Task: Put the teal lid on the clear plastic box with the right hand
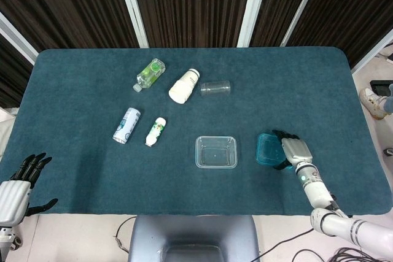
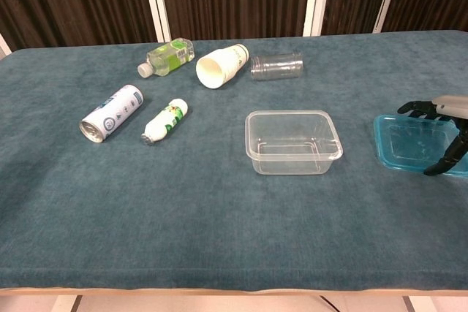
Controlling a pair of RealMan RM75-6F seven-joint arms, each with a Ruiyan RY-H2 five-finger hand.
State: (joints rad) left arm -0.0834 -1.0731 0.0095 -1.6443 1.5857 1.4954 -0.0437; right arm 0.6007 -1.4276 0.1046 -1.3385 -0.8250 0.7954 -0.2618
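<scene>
The clear plastic box [image 1: 216,152] [image 2: 294,141] stands open and empty near the table's front middle. Just to its right is the teal lid [image 1: 268,149] [image 2: 409,144], with a small gap between them. My right hand [image 1: 295,151] [image 2: 447,128] grips the lid's right side, fingers over its far edge and thumb at its near edge; the lid looks slightly raised and tilted. My left hand [image 1: 18,182] hangs off the table's front left corner, fingers apart and holding nothing; the chest view does not show it.
On the dark teal cloth [image 1: 295,90] lie a green bottle [image 1: 150,73], a paper cup [image 1: 184,86], a clear cup [image 1: 215,88], a white-blue can [image 1: 127,125] and a small white bottle [image 1: 156,131], all behind and left of the box.
</scene>
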